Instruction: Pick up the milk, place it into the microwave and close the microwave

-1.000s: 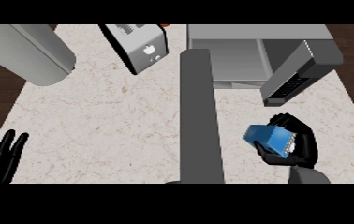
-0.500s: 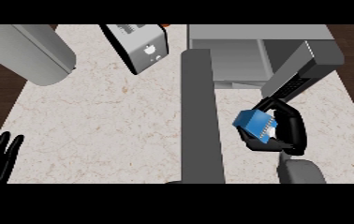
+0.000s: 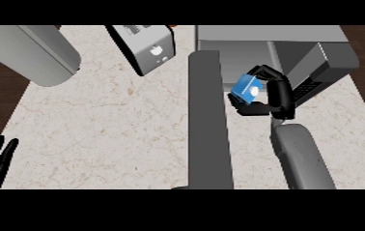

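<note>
Pale marbled table [image 3: 107, 119] fills most of the head view, with dark floor showing past its left edge. Milk [image 3: 247, 88], a blue carton, is held above the table's right part, tilted, just in front of the microwave [image 3: 242, 41] opening. Right robot hand [image 3: 274, 99] is curled round the carton: black fingers wrap over its top and right side, thumb under its lower left corner. Grey right forearm [image 3: 303, 155] runs from the view's lower edge up to that hand. Microwave keypad panel stands to the right of the hand, close beside the fingers; the grey cavity lies directly beyond the carton. The open microwave door, a long dark grey bar [image 3: 208, 119], runs vertically just left of the carton, narrowing the room on that side. Left robot hand [image 3: 7, 152] shows at the lower left edge, fingers straight and up, resting. Farther left at the back: a toaster-like appliance [image 3: 149, 46] and a large grey cylinder [image 3: 39, 56]; broad bare table lies between them and the bar.
</note>
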